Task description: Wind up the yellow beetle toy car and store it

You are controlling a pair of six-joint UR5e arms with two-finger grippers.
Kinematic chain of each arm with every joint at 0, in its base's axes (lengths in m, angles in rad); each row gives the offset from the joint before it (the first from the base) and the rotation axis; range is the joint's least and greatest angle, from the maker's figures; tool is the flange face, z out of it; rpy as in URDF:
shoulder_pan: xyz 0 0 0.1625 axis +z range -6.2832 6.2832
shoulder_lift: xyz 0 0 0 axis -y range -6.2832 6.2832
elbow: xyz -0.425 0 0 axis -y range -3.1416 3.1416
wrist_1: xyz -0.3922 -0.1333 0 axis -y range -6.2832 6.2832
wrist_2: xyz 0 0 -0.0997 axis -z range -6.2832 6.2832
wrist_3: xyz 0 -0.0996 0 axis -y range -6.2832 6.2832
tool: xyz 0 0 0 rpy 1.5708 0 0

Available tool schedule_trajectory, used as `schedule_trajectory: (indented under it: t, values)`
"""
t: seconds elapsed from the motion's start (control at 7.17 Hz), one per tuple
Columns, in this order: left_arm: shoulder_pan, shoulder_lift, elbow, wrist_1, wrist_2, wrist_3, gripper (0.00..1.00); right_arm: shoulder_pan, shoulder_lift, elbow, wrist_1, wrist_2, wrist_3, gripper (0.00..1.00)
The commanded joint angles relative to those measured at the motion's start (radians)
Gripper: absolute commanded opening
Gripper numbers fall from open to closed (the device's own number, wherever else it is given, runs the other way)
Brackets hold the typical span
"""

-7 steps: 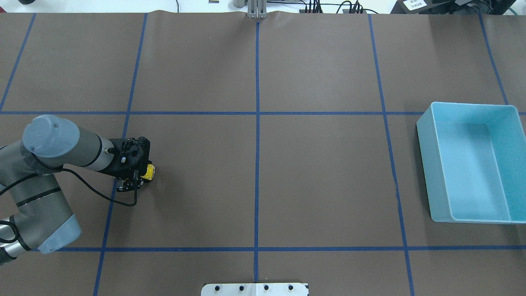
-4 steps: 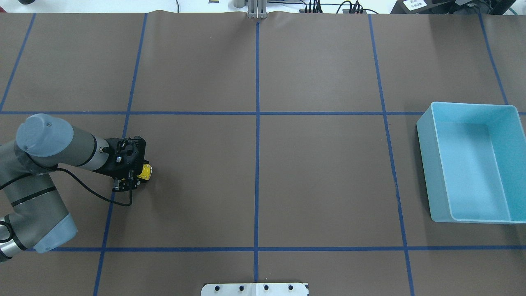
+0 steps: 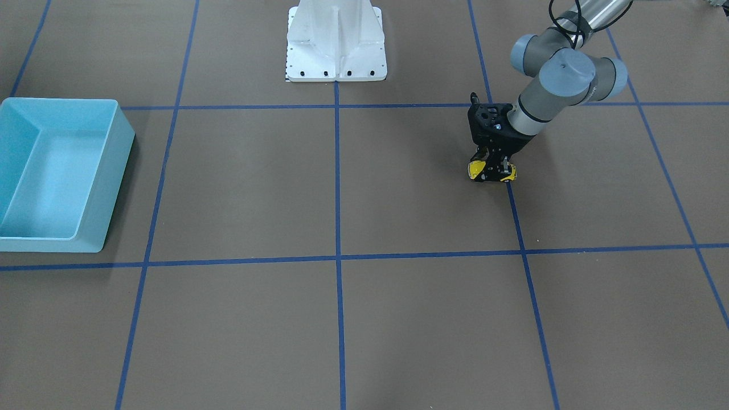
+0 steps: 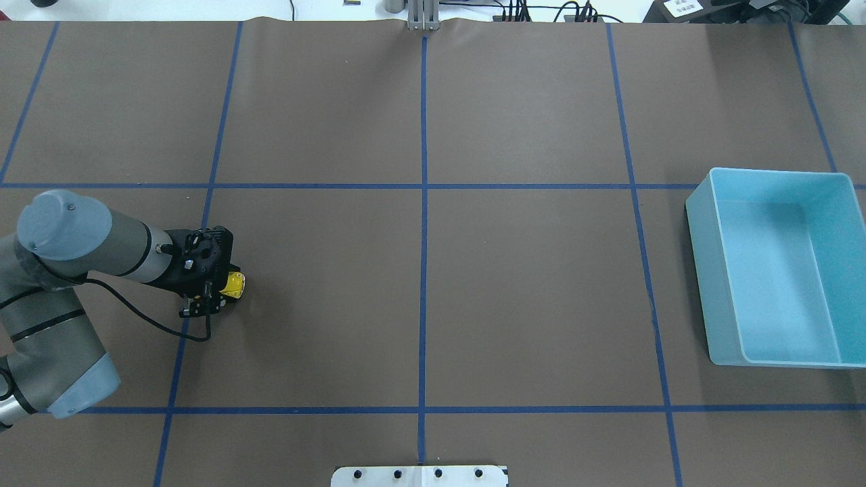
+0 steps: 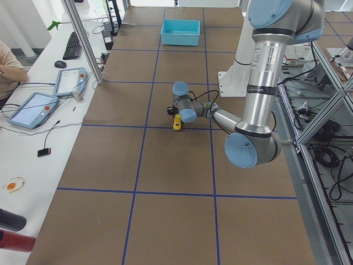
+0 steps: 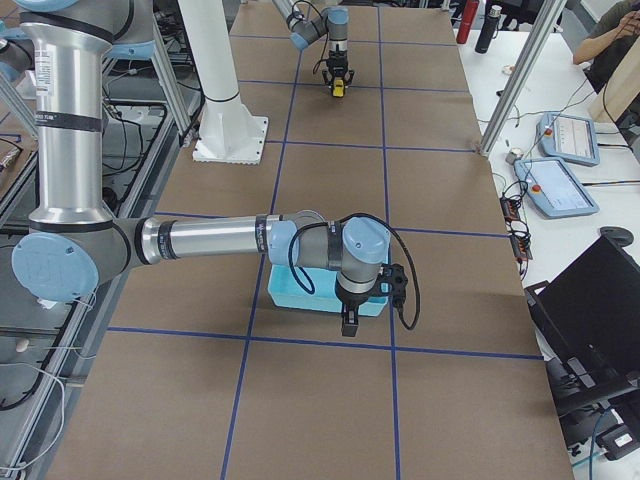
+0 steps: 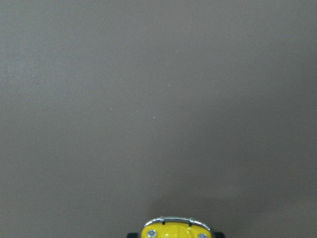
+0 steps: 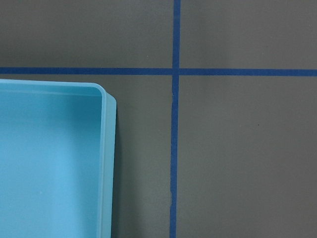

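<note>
Left wrist-mounted cam, nearest first: the yellow beetle toy car (image 7: pixel 174 228) pokes in at the bottom edge, showing just its rounded nose, chrome bumper and two small lights, w/ bare brown table mat (image 7: pixel 158 99) beyond it. Any badge or marking on it isn't legible to me from here. On the front-facing cam my left gripper (image 3: pixel 493 171) points down w/ its jaws narrow and clamped across the car's middle, yellow showing on both sides of them. The car sits low at the mat; whether the wheels touch I can't tell. Overhead puts it on the robot's left side, middle row of the grid, just beside a blue tape line (image 4: pixel 177 352). The right gripper (image 6: pixel 349 322) shows only on the right-side cam, hanging above bare mat beside the light blue bin (image 4: pixel 707 270); how far its fingers are apart I can't tell. The bin sits at the table's right end, well apart from the car. Farthest back, past the table edge, is a white label (image 4: pixel 683 7) w/ print too small to read.
</note>
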Motion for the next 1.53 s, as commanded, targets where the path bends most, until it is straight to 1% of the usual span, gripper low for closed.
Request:
schedule_trajectory:
  t: [0.0, 0.28, 0.56, 1.26, 1.4]
  values:
    - [0.000, 0.012, 0.007, -0.026, 0.000, 0.000, 0.00, 0.000, 0.000, -0.001, 0.000, 0.001, -0.001, 1.00]
    - [-0.003, 0.012, 0.013, -0.040, -0.002, -0.002, 0.00, 0.000, -0.002, -0.001, 0.000, -0.001, -0.001, 1.00]
    - [-0.017, 0.025, 0.021, -0.057, -0.025, -0.001, 0.00, 0.000, -0.002, -0.001, 0.000, -0.001, -0.001, 1.00]
    - [-0.022, 0.088, 0.036, -0.166, -0.028, -0.002, 0.00, 0.000, -0.006, 0.007, 0.000, 0.001, 0.001, 1.00]
    - [-0.028, 0.085, 0.029, -0.166, -0.028, 0.006, 0.72, 0.000, -0.003, 0.004, 0.000, 0.001, 0.001, 1.00]
